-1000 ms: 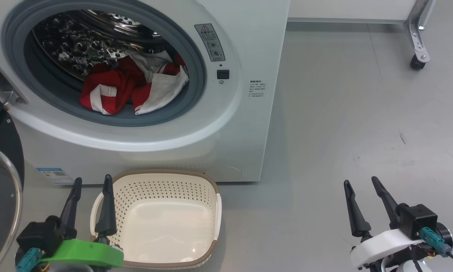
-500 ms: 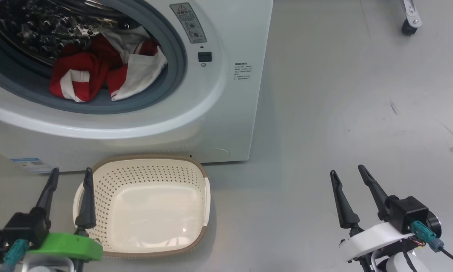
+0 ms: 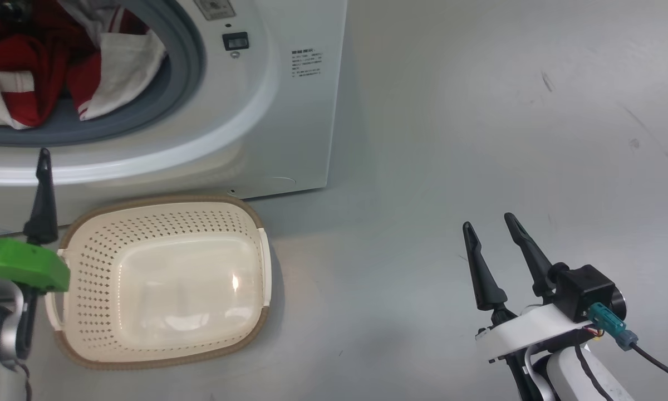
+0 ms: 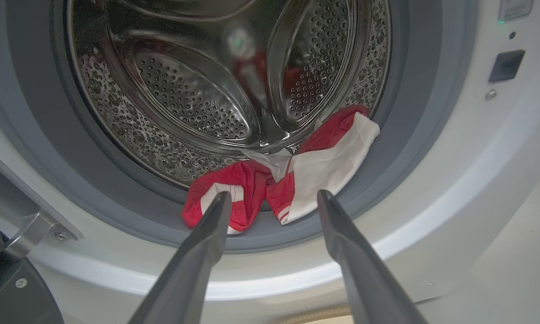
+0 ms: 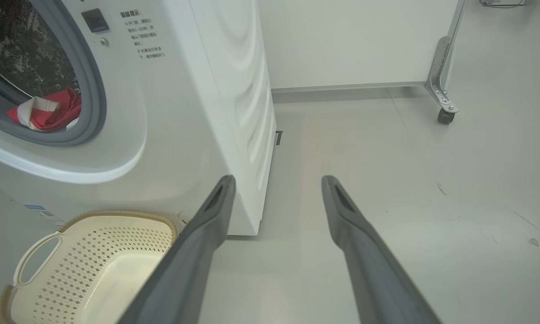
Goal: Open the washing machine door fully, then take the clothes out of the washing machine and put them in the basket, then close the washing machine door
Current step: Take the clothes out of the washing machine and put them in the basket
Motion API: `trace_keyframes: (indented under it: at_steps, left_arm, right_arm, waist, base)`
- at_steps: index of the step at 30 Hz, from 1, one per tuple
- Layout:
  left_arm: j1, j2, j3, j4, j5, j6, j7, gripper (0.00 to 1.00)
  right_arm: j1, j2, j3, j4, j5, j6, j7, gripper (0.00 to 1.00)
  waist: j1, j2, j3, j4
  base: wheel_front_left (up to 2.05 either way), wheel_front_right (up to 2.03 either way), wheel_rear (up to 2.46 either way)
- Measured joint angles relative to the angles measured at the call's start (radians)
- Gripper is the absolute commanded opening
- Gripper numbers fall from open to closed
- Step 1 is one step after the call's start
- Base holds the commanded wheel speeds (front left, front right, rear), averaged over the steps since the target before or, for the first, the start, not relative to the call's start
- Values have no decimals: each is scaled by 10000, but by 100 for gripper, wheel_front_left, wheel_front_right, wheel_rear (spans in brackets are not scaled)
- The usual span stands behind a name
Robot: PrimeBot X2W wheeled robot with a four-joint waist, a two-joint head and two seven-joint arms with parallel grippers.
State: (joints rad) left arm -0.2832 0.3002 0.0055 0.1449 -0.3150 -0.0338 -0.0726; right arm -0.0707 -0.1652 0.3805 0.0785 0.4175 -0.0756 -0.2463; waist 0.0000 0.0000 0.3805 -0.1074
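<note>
Bright red-and-white fabric clothes [image 4: 328, 164] lie heaped at the mouth of the big white front-loading washing machine [image 3: 295, 128], against its grey rubber rim [image 4: 153, 229]. The left gripper [image 4: 273, 193] points at them, fingers spread, holding nothing. The right gripper [image 3: 487, 220], also spread, hovers over grey floor [image 3: 479, 111], right of the empty cream perforated plastic basket [image 3: 161, 201]

Pale grey floor [image 3: 479, 122], scuffed with dark marks. Plain white wall [image 5: 351, 40] behind, grey skirting [image 5: 342, 87] at its foot. Metal leg [image 5: 441, 67] on a black caster [image 5: 444, 117] nearby.
</note>
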Motion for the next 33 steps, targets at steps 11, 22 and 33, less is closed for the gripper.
trace_keyframes:
  at_steps: [11, 22, 33]
  left_arm:
    - [-1911, 1321, -15, 1154, 744, 119, 1904, 100]
    - [-3382, 2497, -407, 2219, 1908, 198, 3279, 100]
    - [-4300, 2989, -617, 3114, 2477, 284, 4311, 100]
  right_arm:
    - [-568, 407, 86, 63, -54, 121, -2, 100]
    - [-960, 759, 188, 336, -56, 244, -15, 100]
    - [-1245, 974, 134, 416, -56, 336, -27, 100]
  waist:
    - [0, 0, 1113, -895]
    - [0, 0, 1912, -1704]
    - [0, 0, 2337, -2274]
  base:
    - [0, 0, 0]
    - [0, 0, 0]
    - [0, 0, 0]
